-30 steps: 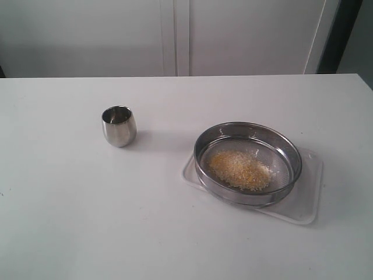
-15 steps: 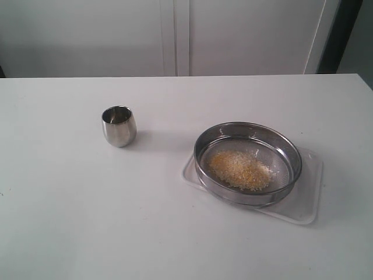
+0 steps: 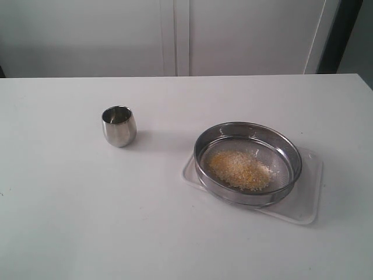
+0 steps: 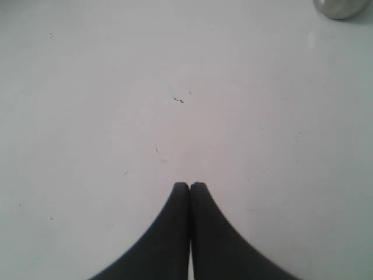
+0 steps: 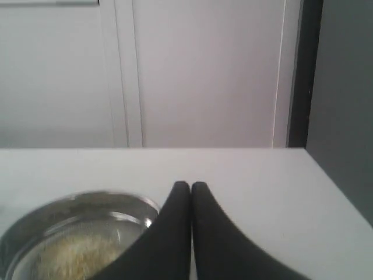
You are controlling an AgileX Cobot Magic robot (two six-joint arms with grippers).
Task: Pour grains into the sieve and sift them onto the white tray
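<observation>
White table (image 3: 58, 221). On its right side, tray (image 3: 306, 204) under sieve (image 3: 247, 129); inside, on the mesh, grains (image 3: 239, 169) heaped. Well apart to the left, upright cup (image 3: 119, 126). Left gripper (image 4: 190, 185) closed, empty, above bare table; right gripper (image 5: 190, 184) closed, empty, near sieve.

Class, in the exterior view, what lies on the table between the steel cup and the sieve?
Nothing: the stretch of white table between the steel cup and the sieve is bare, as the exterior view shows.
</observation>
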